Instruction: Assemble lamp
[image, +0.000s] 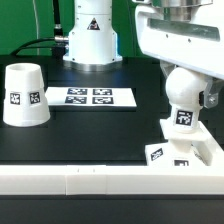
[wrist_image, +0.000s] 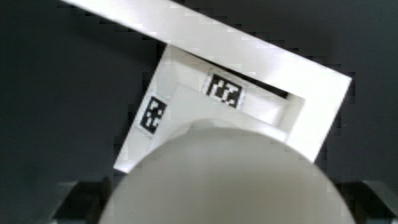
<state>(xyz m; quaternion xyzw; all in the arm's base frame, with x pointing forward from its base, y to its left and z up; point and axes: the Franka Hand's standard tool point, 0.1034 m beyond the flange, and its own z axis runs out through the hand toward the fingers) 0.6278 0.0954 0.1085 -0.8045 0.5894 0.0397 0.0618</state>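
My gripper (image: 187, 90) is shut on the round head of the white bulb (image: 183, 103), whose tagged stem points down. The bulb hangs right over the blocky square base (image: 176, 152), which sits at the exterior view's front right against the rail. I cannot tell whether stem and base touch. In the wrist view the bulb's head (wrist_image: 222, 170) fills the space at my gripper (wrist_image: 222, 208), with the base (wrist_image: 228, 95) and two of its tags beyond it. A dark finger (wrist_image: 80, 203) shows at the head's side. The tapered shade (image: 22, 95) stands at the exterior view's left, apart.
The marker board (image: 90, 97) lies flat in the middle of the black table. The long white rail (image: 90, 182) runs along the front edge and turns up at the exterior view's right; it also shows in the wrist view (wrist_image: 196, 35). The robot's pedestal (image: 92, 35) stands at the back.
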